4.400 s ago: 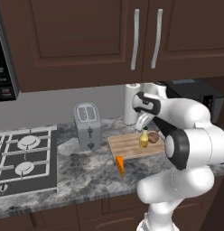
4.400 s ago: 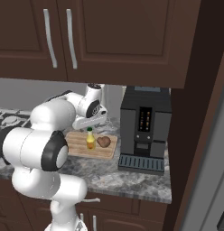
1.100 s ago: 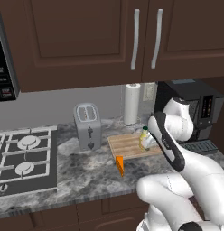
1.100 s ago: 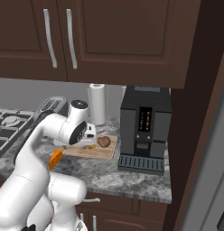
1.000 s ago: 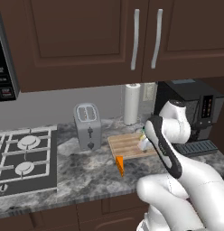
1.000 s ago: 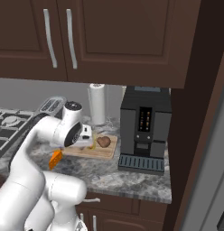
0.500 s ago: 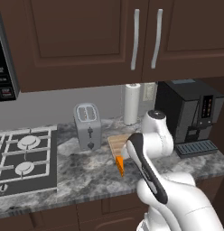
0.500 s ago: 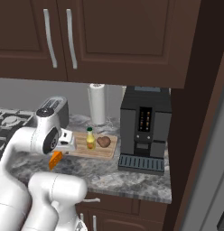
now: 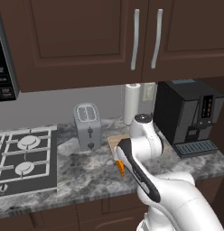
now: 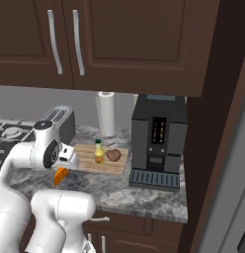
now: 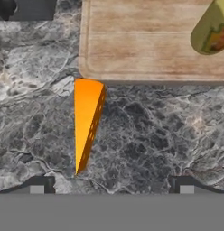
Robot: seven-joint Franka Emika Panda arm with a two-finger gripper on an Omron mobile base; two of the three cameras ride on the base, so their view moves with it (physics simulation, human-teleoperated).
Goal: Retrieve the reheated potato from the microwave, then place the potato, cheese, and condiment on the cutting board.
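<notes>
Grey marbled counter spreads under me, and on it the cheese lies just off the near edge of the cutting board, its broad end close to the board and its point aimed back at me. My gripper hangs above it with the fingers spread wide and nothing between them. From the right base view, the condiment and the potato already stand on the board. The wedge sits left of my centre line, so if I drop straight down I judge one finger could land on it or tip it over; its tapered sides might also squirt out of a squeeze. From the left base view, my own arm covers most of the board, and the bottle is hidden entirely.
</notes>
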